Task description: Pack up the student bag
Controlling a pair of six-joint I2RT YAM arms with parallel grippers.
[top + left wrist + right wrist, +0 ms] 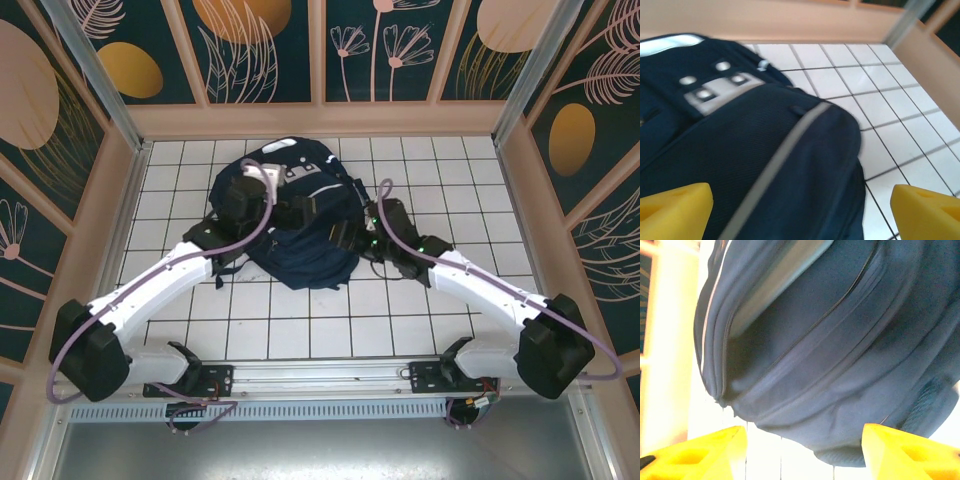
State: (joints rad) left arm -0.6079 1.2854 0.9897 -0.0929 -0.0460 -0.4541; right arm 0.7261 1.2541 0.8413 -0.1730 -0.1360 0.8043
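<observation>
Rumpled navy fabric student bag (310,260) lies on white square-tiled table (450,180).

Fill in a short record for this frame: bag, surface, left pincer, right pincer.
bag: navy backpack, lying between the two arms
surface: white tiled table
left pincer: open, over the backpack's side with the pale stripe, holding nothing
right pincer: open, close to the backpack's zip seams, holding nothing
</observation>
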